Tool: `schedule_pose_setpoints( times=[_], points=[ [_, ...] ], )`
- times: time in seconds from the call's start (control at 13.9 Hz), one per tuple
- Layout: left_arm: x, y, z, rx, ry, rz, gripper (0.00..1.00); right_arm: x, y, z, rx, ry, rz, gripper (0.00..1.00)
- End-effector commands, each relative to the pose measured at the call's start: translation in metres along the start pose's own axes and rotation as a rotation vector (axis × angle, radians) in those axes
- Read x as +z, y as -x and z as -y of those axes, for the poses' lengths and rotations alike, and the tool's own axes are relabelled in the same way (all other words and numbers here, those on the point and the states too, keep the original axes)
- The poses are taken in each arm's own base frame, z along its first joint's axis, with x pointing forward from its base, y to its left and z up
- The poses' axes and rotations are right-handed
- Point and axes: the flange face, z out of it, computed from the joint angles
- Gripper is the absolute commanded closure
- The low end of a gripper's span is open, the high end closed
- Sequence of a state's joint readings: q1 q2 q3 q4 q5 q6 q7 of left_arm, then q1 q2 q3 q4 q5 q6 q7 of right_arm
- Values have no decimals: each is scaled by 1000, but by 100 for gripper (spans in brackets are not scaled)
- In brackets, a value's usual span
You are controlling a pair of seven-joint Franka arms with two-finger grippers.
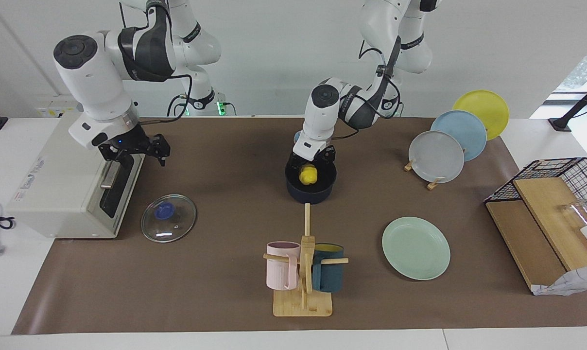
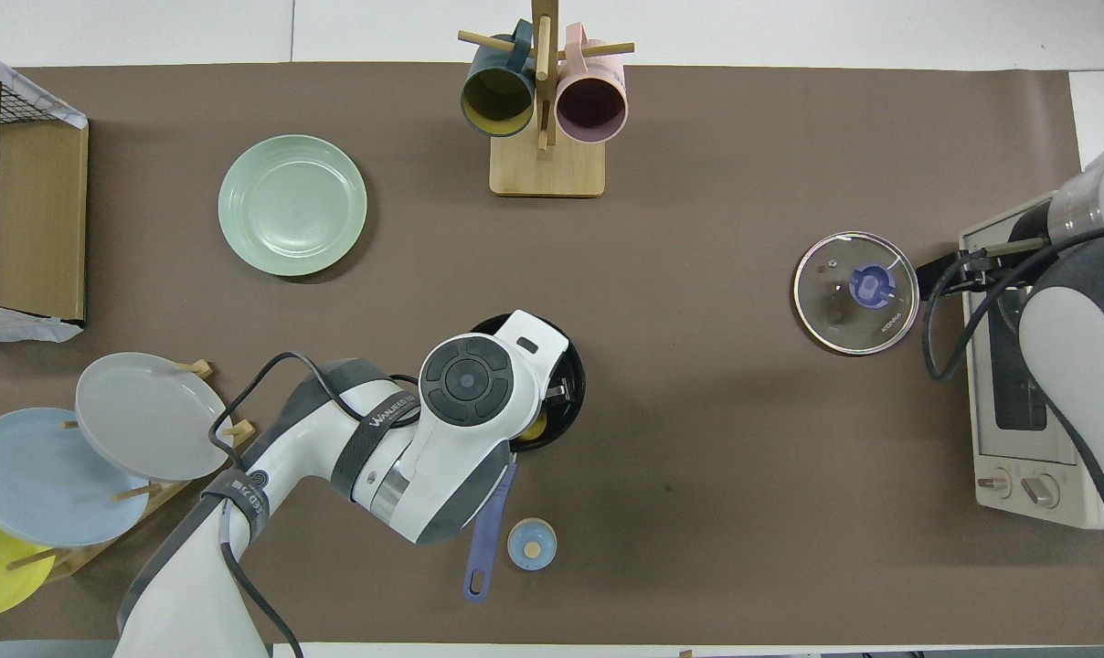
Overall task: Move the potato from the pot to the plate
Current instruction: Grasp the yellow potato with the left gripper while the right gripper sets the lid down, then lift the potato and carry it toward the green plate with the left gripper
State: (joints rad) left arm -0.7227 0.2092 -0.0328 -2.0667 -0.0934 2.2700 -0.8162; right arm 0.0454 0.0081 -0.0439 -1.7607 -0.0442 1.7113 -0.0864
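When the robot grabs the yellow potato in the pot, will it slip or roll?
Maybe. The potato looks glossy and lumpy, so the left gripper's fingers might slide on it. Being oval, it could roll inside the pot. It looks small, probably light.

Bright, even light falls from above in both views. Shadows on the brown-covered bench [image 1: 225, 146] are soft and short, lying close under things. The clear glass lid [image 1: 168, 218] carries small white glare spots. A pale window strip at the facing view's edge is overexposed. Focus is sharp throughout.
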Motion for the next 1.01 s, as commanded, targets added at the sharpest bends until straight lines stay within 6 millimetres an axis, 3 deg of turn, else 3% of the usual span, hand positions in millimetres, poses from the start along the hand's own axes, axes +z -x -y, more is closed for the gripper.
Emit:
schedule_pose_setpoints(
  times=[0.0,0.22,0.29,0.5,0.72,0.93],
  points=[
    [14,0,-1,-14,9,-1,0,-11,19,-8,30,-14,28,0],
    [14,1,-1,-12,8,0,1,-15,16,-12,28,13,17,0],
    [13,0,-1,-12,8,0,8,-28,14,-11,23,26,2,0],
    [12,-1,-2,-8,6,2,59,-28,14,-10,25,19,12,0],
    [10,-2,-2,-10,5,4,97,-27,15,-10,27,13,18,0],
    [2,-4,-3,-11,8,3,100,-27,15,-11,30,14,17,0]
  ],
)
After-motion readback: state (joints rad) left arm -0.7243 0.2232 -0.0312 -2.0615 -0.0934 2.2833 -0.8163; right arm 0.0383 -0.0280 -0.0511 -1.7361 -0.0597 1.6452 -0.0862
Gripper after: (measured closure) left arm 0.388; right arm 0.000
